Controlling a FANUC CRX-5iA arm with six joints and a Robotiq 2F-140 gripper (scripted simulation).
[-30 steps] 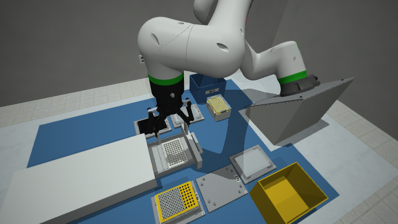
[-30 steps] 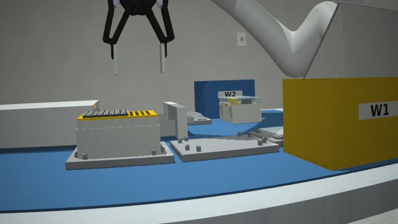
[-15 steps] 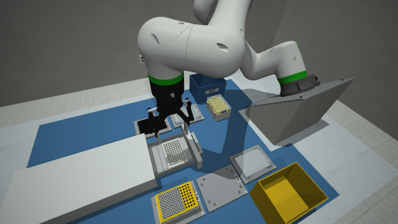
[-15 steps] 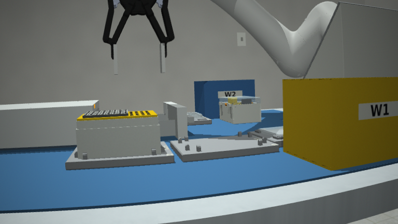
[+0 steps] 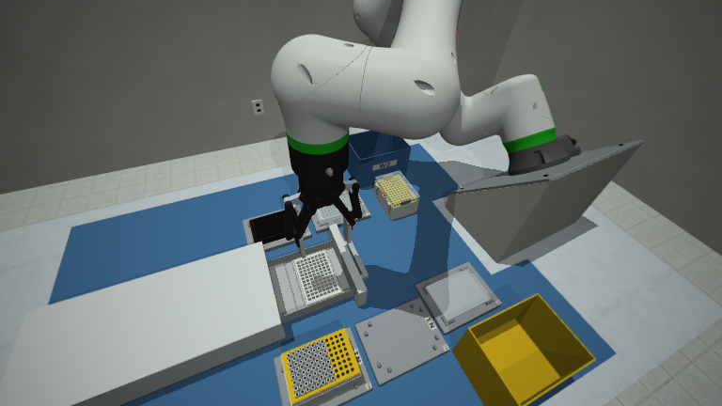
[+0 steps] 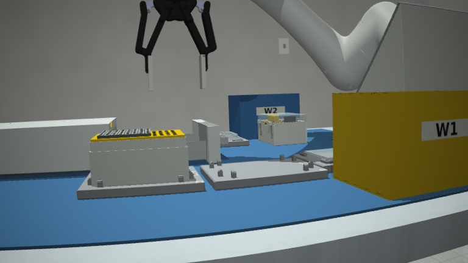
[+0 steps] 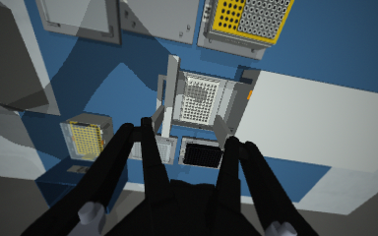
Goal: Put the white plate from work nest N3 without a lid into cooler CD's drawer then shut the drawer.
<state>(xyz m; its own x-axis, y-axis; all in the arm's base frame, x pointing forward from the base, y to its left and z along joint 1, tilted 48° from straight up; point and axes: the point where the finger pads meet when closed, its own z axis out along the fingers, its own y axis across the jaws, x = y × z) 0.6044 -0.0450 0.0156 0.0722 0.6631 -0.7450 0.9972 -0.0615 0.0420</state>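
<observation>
The white plate [image 5: 318, 276] lies without a lid in the open drawer of the cooler CD [image 5: 143, 321]. It sits flat in the place nearer the bar handle [image 5: 357, 270], and the place nearer the housing is empty. In the wrist view the plate [image 7: 199, 100] is straight below me, beside the lit amber lamp [image 7: 249, 93]. My gripper [image 5: 323, 239] hangs well above the drawer, open and empty. The exterior view shows the gripper [image 6: 176, 86] high over the bench with nothing between the fingers.
A yellow tip box [image 5: 319, 366] and an empty grey nest [image 5: 401, 346] stand in front of the drawer. A lidded nest [image 5: 458, 292] and yellow bin W1 [image 5: 524, 353] are to the right. A black plate [image 5: 271, 226], another plate [image 5: 332, 212], a clear-lidded box [image 5: 396, 194] and blue bin W2 [image 5: 378, 154] stand behind.
</observation>
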